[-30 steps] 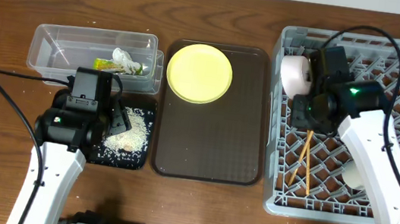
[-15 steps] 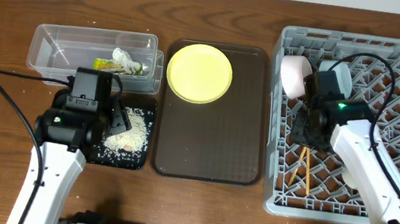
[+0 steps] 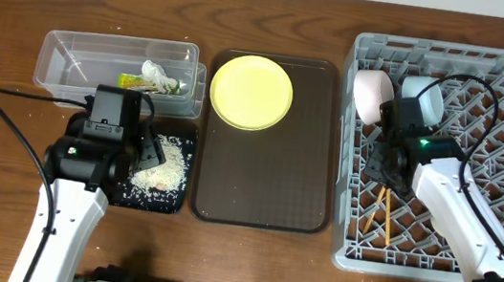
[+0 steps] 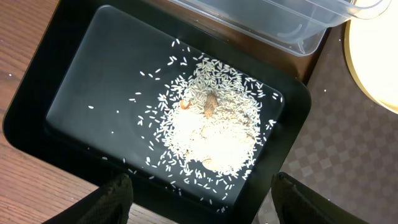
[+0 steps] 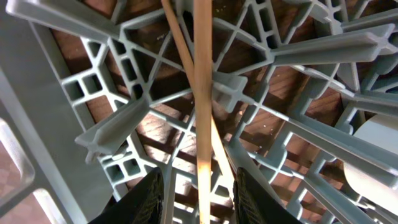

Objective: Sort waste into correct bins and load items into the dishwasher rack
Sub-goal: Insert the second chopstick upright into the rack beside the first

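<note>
1. At the 3 o'clock side of the counter point(image 3: 279, 0) stands the grey dishwasher rack point(image 3: 456, 52). In its 10 o'clock corner sits the white bowl point(image 3: 370, 95), and the light-blue bowl point(image 3: 429, 91) is just beside it, toward 3 o'clock.
2. The wooden chopsticks point(image 3: 383, 207) lie on the lattice in the 8 o'clock part of the rack. The right gripper point(image 3: 386, 167) hangs over their upper ends. In the wrist view the right gripper point(image 5: 200, 199) has its fingers apart. The chopsticks point(image 5: 202, 93) run between the fingers with a gap on each side, so nothing is gripped.
3. In the middle of the counter lies the brown tray point(image 3: 266, 181), and the yellow plate point(image 3: 251, 92) rests in its 11 o'clock corner.
4. At 10 o'clock the clear container point(image 3: 70, 56) holds the snack wrapper point(image 3: 129, 80) and the white tissue point(image 3: 156, 73), both toward its 3 o'clock end.
5. Just at 6 o'clock of the container is the black tray point(image 3: 154, 196), with the rice point(image 3: 162, 164) heaped in its 3 o'clock half. The left gripper point(image 3: 149, 153) hovers above it, fingers wide apart and holding nothing.
</note>
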Motion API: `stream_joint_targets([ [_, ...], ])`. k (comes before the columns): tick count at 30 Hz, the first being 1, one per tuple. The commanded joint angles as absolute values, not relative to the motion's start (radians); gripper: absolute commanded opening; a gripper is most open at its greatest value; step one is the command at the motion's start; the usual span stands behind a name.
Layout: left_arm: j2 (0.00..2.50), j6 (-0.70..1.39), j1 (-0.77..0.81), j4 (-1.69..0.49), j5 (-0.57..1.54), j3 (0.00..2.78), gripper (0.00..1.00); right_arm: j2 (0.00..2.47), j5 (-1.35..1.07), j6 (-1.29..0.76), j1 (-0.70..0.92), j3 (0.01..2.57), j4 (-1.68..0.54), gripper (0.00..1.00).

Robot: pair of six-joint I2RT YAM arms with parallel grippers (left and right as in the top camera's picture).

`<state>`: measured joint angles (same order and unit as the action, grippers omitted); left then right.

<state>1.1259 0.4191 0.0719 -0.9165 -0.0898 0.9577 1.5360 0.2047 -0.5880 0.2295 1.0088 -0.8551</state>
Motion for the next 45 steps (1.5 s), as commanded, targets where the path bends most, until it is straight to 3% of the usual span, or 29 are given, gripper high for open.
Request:
stream_joint_targets([
  [1,1.13,0.424,0.066,-0.92,-0.113,0.953,0.74,1.539,0.213,-0.613,0.221,0.979,-0.846,0.38],
  [19,1.13,0.424,0.066,-0.92,-0.113,0.953,0.74,1.539,0.236,-0.612,0.17,0.979,-0.734,0.39],
  [36,1.13,0.424,0.066,-0.92,-0.113,0.953,0.74,1.539,0.202,-0.605,0.165,0.925,-0.691,0.3],
  [43,1.13,0.424,0.066,-0.92,-0.113,0.953,0.74,1.539,0.201,-0.605,0.165,0.924,-0.664,0.02],
  [45,1.13,0.424,0.066,-0.92,-0.113,0.953,0.74,1.536,0.2,-0.604,0.165,0.934,-0.67,0.01],
])
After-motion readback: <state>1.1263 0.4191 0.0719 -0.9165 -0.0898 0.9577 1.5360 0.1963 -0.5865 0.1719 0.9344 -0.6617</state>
